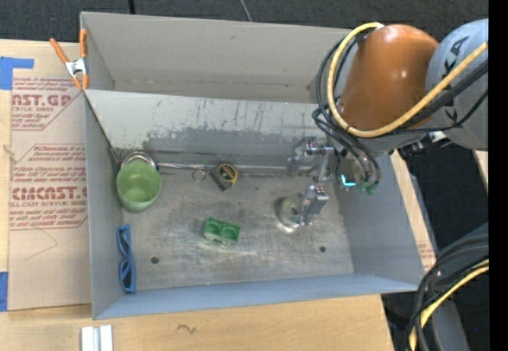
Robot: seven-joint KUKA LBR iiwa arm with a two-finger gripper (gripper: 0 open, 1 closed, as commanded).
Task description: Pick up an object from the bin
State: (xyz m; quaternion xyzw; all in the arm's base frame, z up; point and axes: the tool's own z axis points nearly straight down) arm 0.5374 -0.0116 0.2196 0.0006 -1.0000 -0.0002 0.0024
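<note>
Silvery small piece (286, 216) at 3 o'clock on the bin (238, 63) floor, just at 9 o'clock of pincer (312, 206) | pincer: cannot tell if apart or together | risk: smooth piece likely slips or gets nudged aside if descent lands off-centre

At the upper right of the frame the arm (470, 95) is pale grey, with dark letters on its shell. A rounded orange cover (389, 75) sits on the wrist — yellow and black cables (333, 103) loop around it. The gripper (302, 214) is bare silver metal, with a small teal light (349, 180) near it.
</note>
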